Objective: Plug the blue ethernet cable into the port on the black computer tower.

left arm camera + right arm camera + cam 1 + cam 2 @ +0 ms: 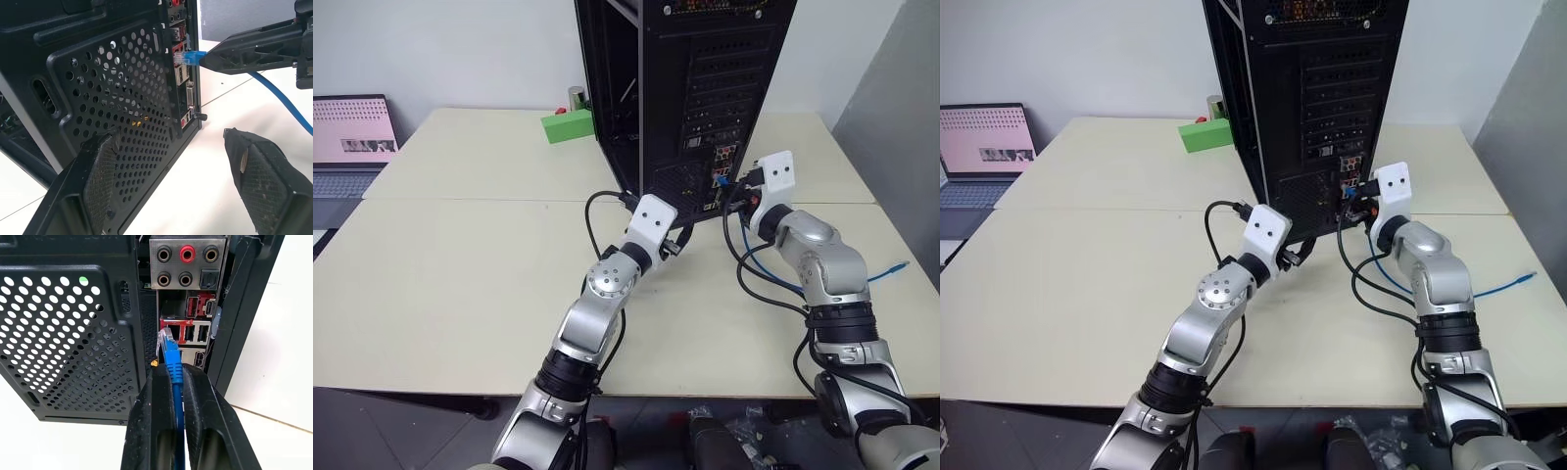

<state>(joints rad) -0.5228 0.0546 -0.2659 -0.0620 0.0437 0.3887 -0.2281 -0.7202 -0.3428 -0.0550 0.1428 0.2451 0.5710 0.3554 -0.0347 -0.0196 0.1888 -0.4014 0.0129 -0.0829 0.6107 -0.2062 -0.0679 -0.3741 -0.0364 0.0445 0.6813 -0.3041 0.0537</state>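
Note:
The black computer tower [705, 88] stands upright at the table's far middle, its rear panel facing me. My right gripper [171, 374] is shut on the blue ethernet cable [174, 369] just behind its plug. The plug tip [165, 339] is at the red-rimmed port [175, 328], beside two USB slots and below the audio jacks. I cannot tell whether it is seated. The rest of the cord trails over the table to its free end [900, 265]. My left gripper [181, 171] is open at the tower's lower rear corner, one finger [98, 181] against the mesh grille, holding nothing.
A green block [568, 125] lies behind the tower on the left. A laptop [347, 147] stands off the table's far left. Black robot cables [744, 269] loop above the table along my arms. A grey wall [901, 117] borders the right side.

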